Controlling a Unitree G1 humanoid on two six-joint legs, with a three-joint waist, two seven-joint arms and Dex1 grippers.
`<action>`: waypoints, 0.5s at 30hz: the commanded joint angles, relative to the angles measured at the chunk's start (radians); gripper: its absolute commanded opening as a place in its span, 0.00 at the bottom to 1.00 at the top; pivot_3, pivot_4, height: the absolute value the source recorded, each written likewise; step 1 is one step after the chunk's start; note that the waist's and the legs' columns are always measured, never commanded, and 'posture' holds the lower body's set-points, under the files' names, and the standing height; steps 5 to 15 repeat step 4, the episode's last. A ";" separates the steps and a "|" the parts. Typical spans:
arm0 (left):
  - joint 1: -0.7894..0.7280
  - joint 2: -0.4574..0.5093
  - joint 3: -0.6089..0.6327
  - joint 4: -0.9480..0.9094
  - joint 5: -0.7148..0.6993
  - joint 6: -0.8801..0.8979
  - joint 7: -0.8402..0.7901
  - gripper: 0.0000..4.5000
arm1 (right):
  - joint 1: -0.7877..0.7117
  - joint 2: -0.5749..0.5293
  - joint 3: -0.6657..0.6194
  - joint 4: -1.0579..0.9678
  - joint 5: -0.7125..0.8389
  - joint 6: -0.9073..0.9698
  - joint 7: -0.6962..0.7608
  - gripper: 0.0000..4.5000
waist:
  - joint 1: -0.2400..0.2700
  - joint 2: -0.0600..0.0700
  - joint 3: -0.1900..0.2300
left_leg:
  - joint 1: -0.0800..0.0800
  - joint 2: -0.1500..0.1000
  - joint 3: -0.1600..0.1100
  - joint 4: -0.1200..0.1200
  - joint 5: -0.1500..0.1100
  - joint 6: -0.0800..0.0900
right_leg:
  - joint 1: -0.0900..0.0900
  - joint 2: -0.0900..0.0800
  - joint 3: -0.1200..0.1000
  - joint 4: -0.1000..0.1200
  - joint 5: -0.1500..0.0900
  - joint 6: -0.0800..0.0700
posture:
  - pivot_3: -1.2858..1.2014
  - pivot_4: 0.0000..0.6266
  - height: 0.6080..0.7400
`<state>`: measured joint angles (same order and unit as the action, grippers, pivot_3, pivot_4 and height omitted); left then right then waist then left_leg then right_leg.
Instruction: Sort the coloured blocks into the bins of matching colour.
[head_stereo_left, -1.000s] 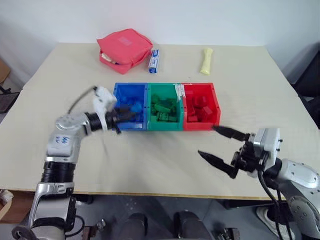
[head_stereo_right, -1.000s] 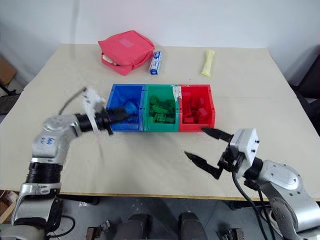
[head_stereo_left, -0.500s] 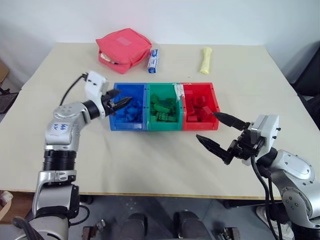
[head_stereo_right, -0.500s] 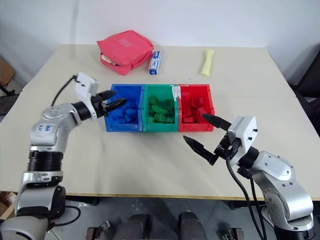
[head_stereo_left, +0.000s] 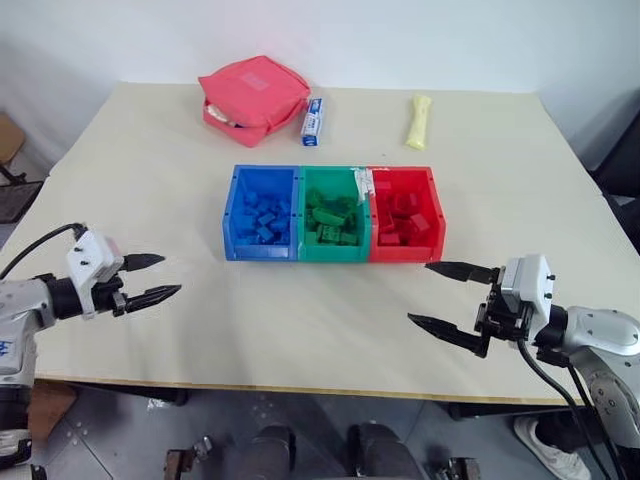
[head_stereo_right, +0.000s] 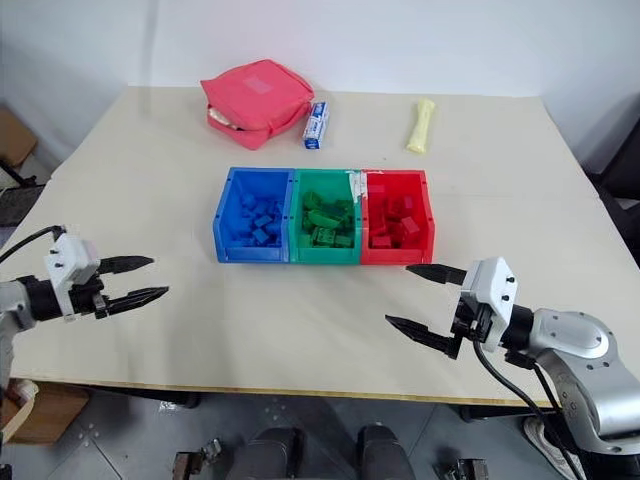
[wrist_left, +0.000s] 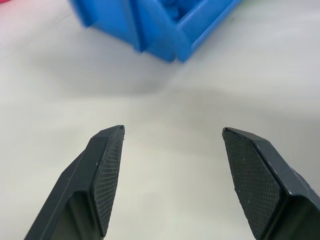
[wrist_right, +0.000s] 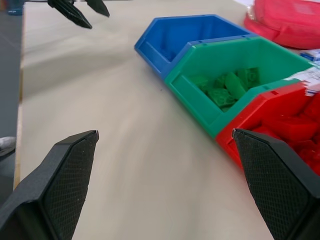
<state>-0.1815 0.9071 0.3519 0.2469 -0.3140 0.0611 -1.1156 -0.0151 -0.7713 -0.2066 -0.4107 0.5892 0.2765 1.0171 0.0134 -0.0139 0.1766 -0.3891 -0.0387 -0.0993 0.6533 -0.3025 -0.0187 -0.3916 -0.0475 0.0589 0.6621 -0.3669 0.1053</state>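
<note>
- Head cam: bins (head_stereo_left: 333, 258) = 3 joined, blue / green / red from robot's L to R, mid table (head_stereo_left: 300, 320). Row's long axis runs L–R, open tops up. Blue blocks (head_stereo_left: 262, 217) in blue bin, green blocks (head_stereo_left: 332, 222) in green, red blocks (head_stereo_left: 402, 218) in red; piled at mixed angles, no common heading.
- Head cam: L pincer (head_stereo_left: 150, 278) over near-L table edge, well apart from bins, tips pointing toward robot's R. Jaws apart, moderate gap, nothing betw. them.
- Head cam: R pincer (head_stereo_left: 447, 298) near front-R, just short of red bin, tips pointing toward robot's L. Jaws spread wide, empty.
- Far side: pink pouch (head_stereo_left: 252, 98), small blue-white box (head_stereo_left: 312, 120), pale yellow tube (head_stereo_left: 416, 120); all apart from bins.
- L wrist cam: two fingers (wrist_left: 102, 175) apart over bare table, touching nothing; blue bin corner ahead.
- R wrist cam: fingers (wrist_right: 67, 177) wide apart, empty; bin row runs diagonally ahead, red end closest to the cam.
</note>
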 joint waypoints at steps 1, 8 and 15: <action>0.035 -0.010 0.046 -0.093 -0.046 0.004 0.025 0.74 | -0.014 -0.008 -0.039 0.024 -0.003 -0.030 0.011 1.00 | 0.004 0.000 0.000 | 0.000 0.000 0.000 0.000 0.000 0.000 | 0.000 0.000 0.000 0.000 0.000 0.000 | 0.52 0.24 1.00; 0.063 -0.050 0.037 -0.153 -0.052 0.017 0.060 0.74 | -0.008 0.001 -0.046 0.032 -0.008 -0.035 -0.004 1.00 | 0.008 0.000 0.000 | 0.000 0.000 0.000 0.000 0.000 0.000 | 0.000 0.000 0.000 0.000 0.000 0.000 | 0.52 0.24 1.00; 0.063 -0.050 0.037 -0.153 -0.052 0.017 0.060 0.74 | -0.008 0.001 -0.046 0.032 -0.008 -0.035 -0.004 1.00 | 0.008 0.000 0.000 | 0.000 0.000 0.000 0.000 0.000 0.000 | 0.000 0.000 0.000 0.000 0.000 0.000 | 0.52 0.24 1.00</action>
